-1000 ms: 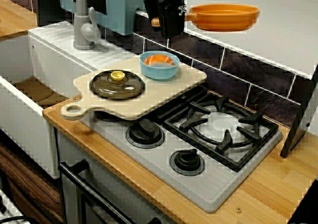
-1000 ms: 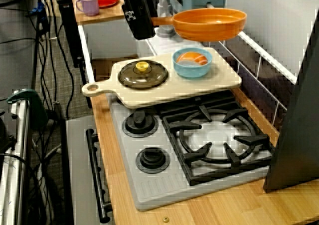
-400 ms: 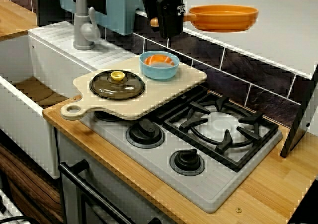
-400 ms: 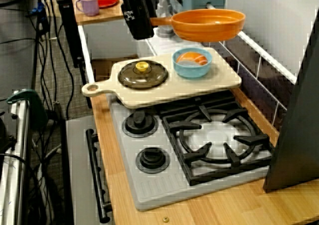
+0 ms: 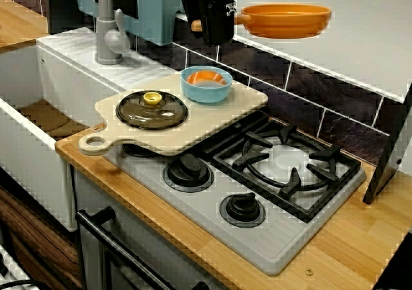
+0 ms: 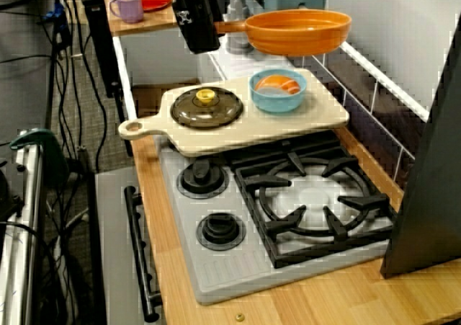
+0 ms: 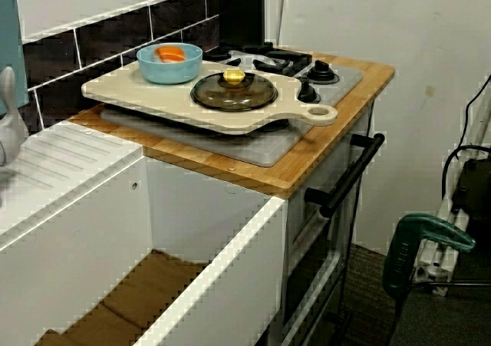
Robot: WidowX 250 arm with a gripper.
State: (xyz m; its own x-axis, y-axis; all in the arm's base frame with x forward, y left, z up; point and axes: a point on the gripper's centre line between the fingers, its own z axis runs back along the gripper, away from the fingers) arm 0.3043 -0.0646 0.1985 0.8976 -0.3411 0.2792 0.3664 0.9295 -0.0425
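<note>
Claw [image 5: 215, 21] clenched on the handle of the orange pan [image 5: 284, 21]. The pan hangs level in the air, clear of every surface. Below it a blue bowl [image 5: 206, 84] with orange contents stands on the cutting board [image 5: 243, 101]. A glass lid [image 5: 152, 109] lies beside the bowl on the same board. The board partly covers the stove [image 5: 283, 168], which is set in the wooden table [image 5: 360, 238].

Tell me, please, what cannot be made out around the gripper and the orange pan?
Gripper fingers: the black body hides them in the front view and the view along the counter.
Orange pan inside: seen nearly edge-on in both.
View from the sink end: gripper and pan lie beyond the top edge.
Under the dark lid: covered in every view.
Orange piece in the blue bowl: too small to identify.
</note>
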